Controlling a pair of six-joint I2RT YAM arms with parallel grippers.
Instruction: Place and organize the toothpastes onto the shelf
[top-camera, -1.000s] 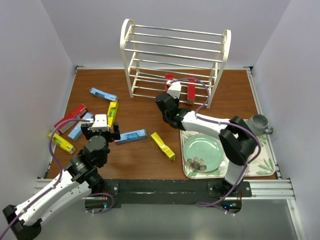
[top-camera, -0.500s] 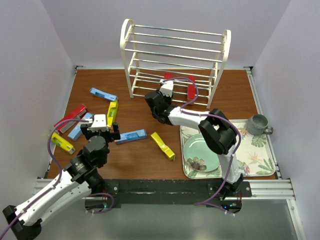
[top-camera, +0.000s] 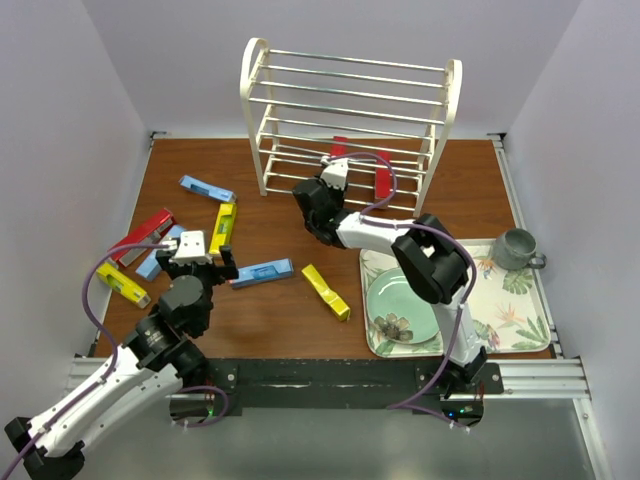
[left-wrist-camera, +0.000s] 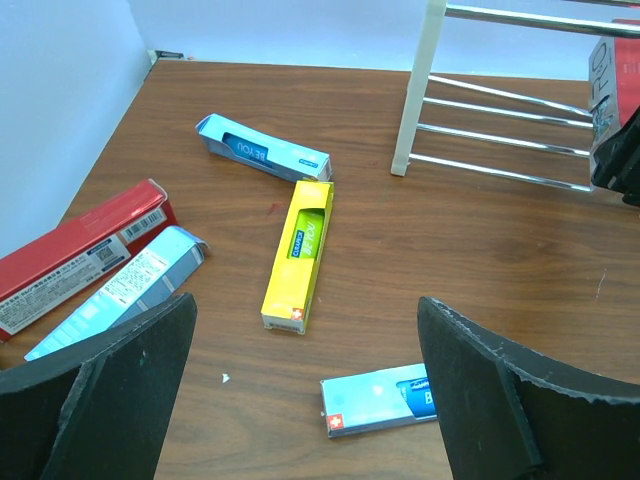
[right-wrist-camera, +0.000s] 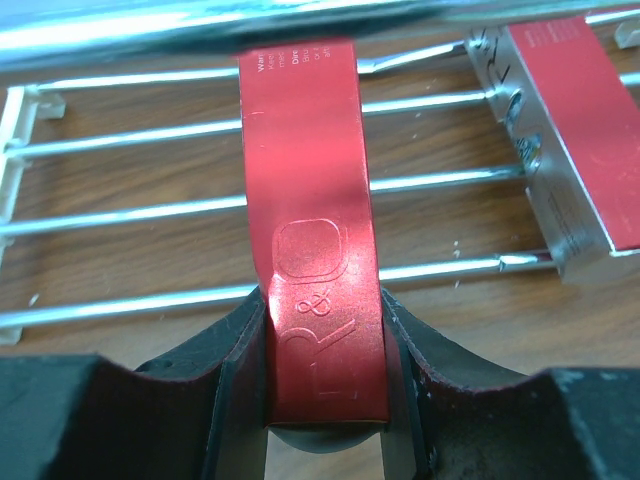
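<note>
From above, we see the right gripper reaching into the lowest tier of the shelf. It is clamped on a red toothpaste, and a second red toothpaste lies on the same rungs just beside it. We judge the step in hand to be setting this box down next to its twin. The left gripper hovers over the left of the table among the loose boxes. A floral tray with a green plate and a mug sits to the right, well apart from the shelf opening.

In the left wrist view, the jaws stand wide apart with nothing between them. A yellow toothpaste lies straight ahead, and a blue toothpaste touches its far end. We take the yellow box for the likely next pick.

In the right wrist view, the fingers press on both sides of the red box, which runs across the wire rungs. We cannot tell whether it already rests on them or hangs just above. The next move calls for lowering it until the wires bear it, parallel to its neighbour, and then letting go. The rung overhead and the close neighbour leave little room for backing out.
</note>
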